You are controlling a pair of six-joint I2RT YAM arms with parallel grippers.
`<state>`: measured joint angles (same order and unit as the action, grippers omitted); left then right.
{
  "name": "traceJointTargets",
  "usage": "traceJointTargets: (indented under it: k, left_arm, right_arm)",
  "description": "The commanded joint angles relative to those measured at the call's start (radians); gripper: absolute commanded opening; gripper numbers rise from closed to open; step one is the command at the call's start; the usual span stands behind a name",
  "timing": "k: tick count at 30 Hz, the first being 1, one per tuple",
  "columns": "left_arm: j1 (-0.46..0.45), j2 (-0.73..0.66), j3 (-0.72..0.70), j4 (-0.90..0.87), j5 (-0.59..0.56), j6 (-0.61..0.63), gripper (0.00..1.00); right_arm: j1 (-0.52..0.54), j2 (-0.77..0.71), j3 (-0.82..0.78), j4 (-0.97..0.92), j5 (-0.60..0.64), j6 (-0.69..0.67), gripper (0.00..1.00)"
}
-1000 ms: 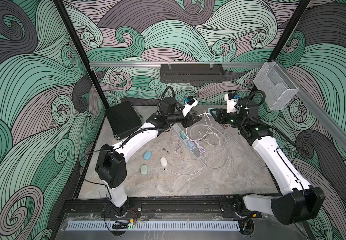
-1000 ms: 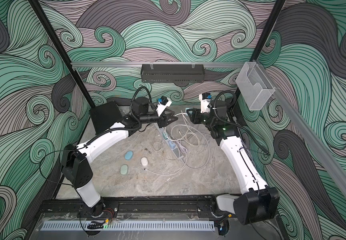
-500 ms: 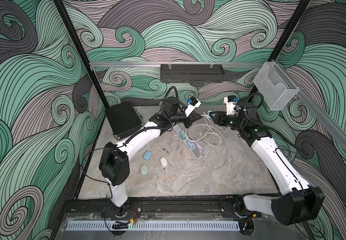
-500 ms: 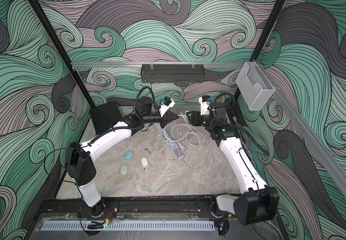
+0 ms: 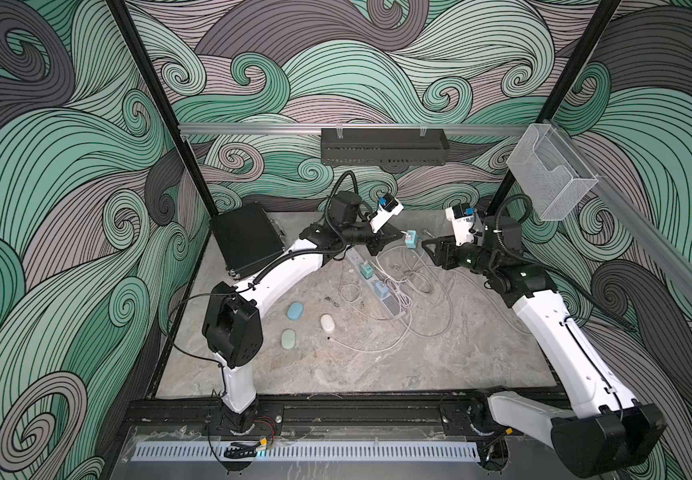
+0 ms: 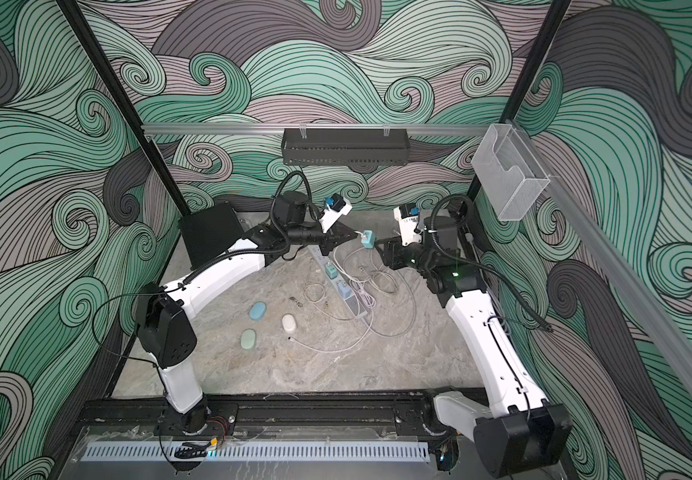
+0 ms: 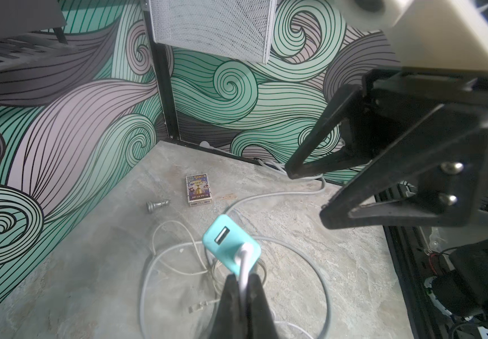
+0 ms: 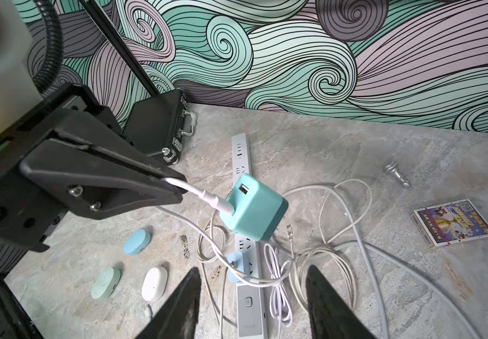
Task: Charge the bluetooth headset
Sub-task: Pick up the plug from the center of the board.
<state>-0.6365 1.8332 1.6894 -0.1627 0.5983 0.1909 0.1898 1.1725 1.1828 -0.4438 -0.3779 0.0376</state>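
Note:
My left gripper (image 7: 244, 281) is shut on a white cable (image 7: 245, 258) just behind its plug. The plug sits in a teal charger block (image 7: 231, 249) (image 8: 254, 208) that hangs in the air above the power strip (image 8: 248, 308). Across from it my right gripper (image 8: 253, 271) is open, with nothing between its fingers. In both top views the charger block (image 5: 411, 240) (image 6: 368, 240) hangs between the two grippers at the back. The bluetooth headset cases lie on the table nearer the front: one blue (image 5: 295, 311), one white (image 5: 327, 323), one green (image 5: 289, 339).
Loose white cables (image 5: 415, 282) lie tangled around the strip, which has two small blue chargers (image 5: 365, 272) plugged in. A black case (image 5: 246, 239) stands at the back left. A card deck (image 7: 198, 190) and a metal chess piece (image 7: 157, 204) lie near the back corner.
My left jaws have shut on the cable behind the plug. My right jaws have widened and now stand apart from the charger block.

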Motion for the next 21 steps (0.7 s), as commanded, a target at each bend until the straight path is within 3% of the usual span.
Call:
traceJointTargets:
  k: [1, 5, 11, 15, 21]
  left_arm:
    - [-0.002, -0.001, 0.046, -0.016, 0.019, 0.025, 0.0]
    - [-0.002, -0.015, 0.042, -0.051, 0.045, 0.09, 0.0]
    - [0.0, -0.049, 0.047, -0.229, 0.103, 0.328, 0.0]
    - [0.003, -0.06, 0.069, -0.33, 0.105, 0.429, 0.0]
    - [0.008, -0.064, 0.107, -0.434, 0.131, 0.528, 0.0]
  right_arm:
    - [0.003, 0.014, -0.004, -0.003, -0.061, -0.044, 0.59]
    - [0.003, 0.046, 0.031, -0.03, -0.115, -0.17, 0.64]
    - [-0.008, 0.083, 0.052, -0.117, -0.257, -0.57, 0.72]
    - [-0.016, 0.106, 0.05, -0.123, -0.298, -0.709, 0.78]
    - [-0.027, 0.186, 0.115, -0.262, -0.419, -0.941, 0.78]
